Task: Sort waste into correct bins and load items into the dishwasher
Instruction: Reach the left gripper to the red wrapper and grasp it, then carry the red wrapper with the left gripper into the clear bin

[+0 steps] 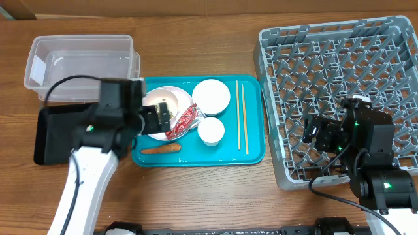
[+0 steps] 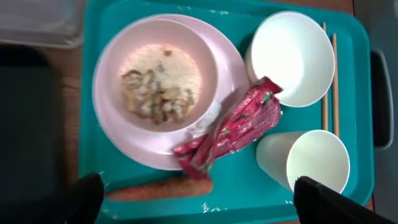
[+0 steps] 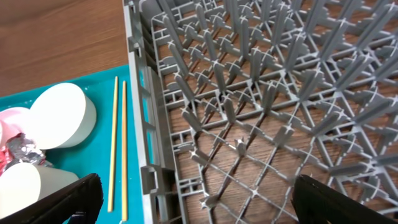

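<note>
On the teal tray a pink plate holds a pink bowl of food scraps. A red foil wrapper lies across its rim and a carrot lies below it. A white bowl, a cup and chopsticks are to the right. My left gripper is open above the pink plate, holding nothing. My right gripper is open and empty over the left part of the grey rack. The clear tub and black tray are at the left.
The teal tray sits between the bins and the rack, its right edge close to the rack's wall. My left arm crosses over the black tray. Bare wooden table lies in front.
</note>
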### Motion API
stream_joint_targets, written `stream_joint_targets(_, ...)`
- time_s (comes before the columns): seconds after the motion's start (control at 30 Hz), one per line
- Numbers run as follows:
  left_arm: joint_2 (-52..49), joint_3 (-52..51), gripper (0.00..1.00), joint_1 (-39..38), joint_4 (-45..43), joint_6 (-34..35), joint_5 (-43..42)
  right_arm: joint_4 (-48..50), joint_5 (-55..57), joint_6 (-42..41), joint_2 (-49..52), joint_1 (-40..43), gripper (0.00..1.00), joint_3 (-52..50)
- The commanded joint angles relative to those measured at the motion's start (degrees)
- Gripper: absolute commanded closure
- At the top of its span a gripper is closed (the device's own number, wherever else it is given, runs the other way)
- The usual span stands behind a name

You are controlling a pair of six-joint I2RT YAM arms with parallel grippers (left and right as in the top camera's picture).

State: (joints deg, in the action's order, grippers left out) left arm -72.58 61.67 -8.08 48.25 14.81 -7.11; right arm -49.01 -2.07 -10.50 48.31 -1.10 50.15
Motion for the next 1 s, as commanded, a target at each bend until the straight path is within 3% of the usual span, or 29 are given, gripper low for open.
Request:
stream_joint_targets(0.0,-7.45,1.07,0.03,-4.92,-1.40,-1.11,2.27,0.00,0.96,0.00,-0.33,0.55,0.00,1.73)
stream_joint_targets(0.2,-18.34,1.07,0.16,-8.55,-2.10,-1.07,4.07,-0.70,0.98,0.00,-0.33,0.52,0.00,1.68)
stream_joint_targets(0.3,-21.59,1.07,0.34,-9.11,-3.10,-1.07,2.97,-0.61,0.98,0.00,-0.22,0.52,0.00,1.68)
stream_joint_targets(0.43,-24.06,1.05,0.39,-9.33,-3.17,-1.05,2.40,-0.63,1.01,0.00,0.50,0.55,0.00,1.68)
stream_joint_targets(0.53,-25.53,1.05,0.62,-9.31,-3.15,-1.07,2.62,-0.63,1.01,0.00,1.29,0.52,0.00,1.68)
stream_joint_targets(0.6,-25.49,1.16,0.96,-9.31,-3.08,-1.07,2.60,-0.66,1.01,0.00,1.44,0.52,0.00,1.68)
stream_joint_targets(0.97,-18.21,19.67,0.96,-5.55,9.18,-1.05,9.27,-0.63,2.49,0.00,1.42,0.55,0.00,1.68)
